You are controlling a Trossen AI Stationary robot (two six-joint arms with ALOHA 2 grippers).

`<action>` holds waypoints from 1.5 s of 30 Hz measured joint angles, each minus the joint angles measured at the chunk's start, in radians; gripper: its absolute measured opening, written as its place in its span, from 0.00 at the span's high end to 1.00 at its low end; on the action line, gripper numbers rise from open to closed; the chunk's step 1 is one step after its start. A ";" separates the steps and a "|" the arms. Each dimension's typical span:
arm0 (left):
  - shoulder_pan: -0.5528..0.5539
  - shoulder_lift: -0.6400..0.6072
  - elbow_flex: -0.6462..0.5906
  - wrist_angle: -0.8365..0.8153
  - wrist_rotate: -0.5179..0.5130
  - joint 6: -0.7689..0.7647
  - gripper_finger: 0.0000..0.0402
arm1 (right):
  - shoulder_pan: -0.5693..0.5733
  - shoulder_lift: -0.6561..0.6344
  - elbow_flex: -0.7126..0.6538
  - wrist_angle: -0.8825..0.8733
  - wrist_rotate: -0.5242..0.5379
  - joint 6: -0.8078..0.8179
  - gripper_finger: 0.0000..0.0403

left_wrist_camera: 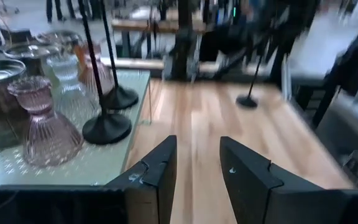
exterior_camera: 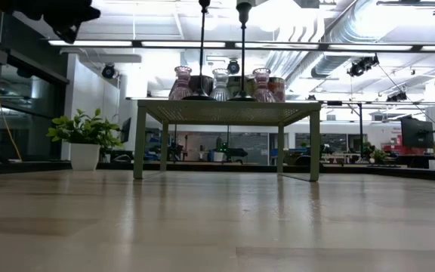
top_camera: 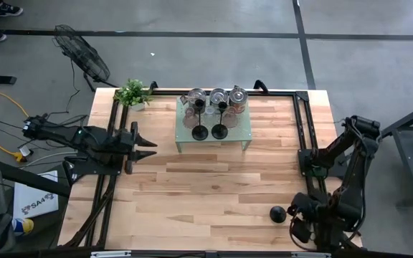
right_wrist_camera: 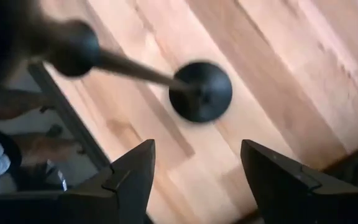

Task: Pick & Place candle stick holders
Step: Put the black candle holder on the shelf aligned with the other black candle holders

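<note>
Two black candle stick holders (top_camera: 200,132) (top_camera: 219,131) stand on their round bases on the near part of a small green side table (top_camera: 246,136) at the far middle. A third holder (top_camera: 277,212) stands on its base on the wooden table near the front right; in the right wrist view its base (right_wrist_camera: 201,91) and stem show. My right gripper (top_camera: 295,218) hovers open just to its right, fingers (right_wrist_camera: 129,177) apart and clear of it. My left gripper (top_camera: 148,147) is open at the table's left, pointing level toward the side table (left_wrist_camera: 55,165).
Pink and clear glass vases (top_camera: 196,100) and three metal tins (top_camera: 237,100) crowd the far part of the side table behind the two holders. A potted plant (top_camera: 132,93) stands at the far left corner. Black frame rails (top_camera: 303,122) run along the table's sides. Bare wood lies in the middle.
</note>
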 joint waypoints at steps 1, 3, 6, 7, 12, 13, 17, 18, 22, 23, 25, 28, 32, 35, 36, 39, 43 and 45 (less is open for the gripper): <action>0.000 -0.020 -0.020 0.028 -0.001 -0.015 0.71 | 0.000 0.005 0.000 -0.001 0.016 -0.001 0.44; 0.000 -0.056 -0.059 0.067 -0.014 -0.044 0.71 | -0.001 0.015 0.000 -0.003 0.052 -0.002 0.46; 0.000 -0.089 -0.099 0.093 -0.023 -0.082 0.71 | -0.001 0.018 0.000 -0.009 0.108 -0.004 0.51; 0.000 -0.096 -0.107 0.092 -0.030 -0.091 0.71 | -0.001 0.018 0.000 -0.012 0.128 -0.004 0.53; 0.000 -0.102 -0.119 0.087 -0.053 -0.116 0.71 | -0.001 0.018 0.000 -0.017 0.156 -0.019 0.60; 0.000 -0.102 -0.119 0.086 -0.053 -0.116 0.71 | -0.001 0.018 0.000 -0.017 0.162 -0.021 0.61; 0.000 -0.102 -0.119 0.088 -0.072 -0.116 0.71 | -0.002 0.018 0.000 -0.015 0.192 -0.022 0.62; 0.000 -0.101 -0.119 0.088 -0.072 -0.116 0.71 | -0.002 0.018 0.000 -0.013 0.197 -0.022 0.62; 0.000 -0.101 -0.119 0.088 -0.072 -0.117 0.71 | -0.004 0.018 0.000 -0.008 0.200 -0.030 0.63; 0.000 -0.101 -0.119 0.088 -0.072 -0.119 0.71 | -0.003 0.018 0.000 -0.008 0.196 -0.040 0.63; 0.000 -0.101 -0.119 0.087 -0.073 -0.127 0.71 | -0.003 0.018 0.000 -0.008 0.195 -0.058 0.63; 0.000 -0.101 -0.119 0.087 -0.075 -0.127 0.71 | -0.004 0.018 0.000 -0.008 0.205 -0.079 0.63; 0.000 -0.101 -0.119 0.087 -0.075 -0.127 0.71 | -0.006 0.017 0.000 0.014 0.216 -0.104 0.63; 0.000 -0.101 -0.119 0.087 -0.075 -0.127 0.71 | -0.006 0.017 0.000 0.042 0.215 -0.127 0.63; 0.000 -0.101 -0.119 0.087 -0.075 -0.127 0.71 | -0.006 0.017 0.000 0.046 0.215 -0.127 0.63; 0.000 -0.101 -0.119 0.087 -0.075 -0.127 0.71 | -0.006 0.017 0.000 0.045 0.218 -0.128 0.63; 0.000 -0.101 -0.119 0.087 -0.098 -0.127 0.71 | -0.007 0.017 0.000 0.038 0.261 -0.130 0.63; 0.000 -0.101 -0.119 0.087 -0.104 -0.127 0.71 | -0.015 0.017 0.000 0.038 0.268 -0.130 0.63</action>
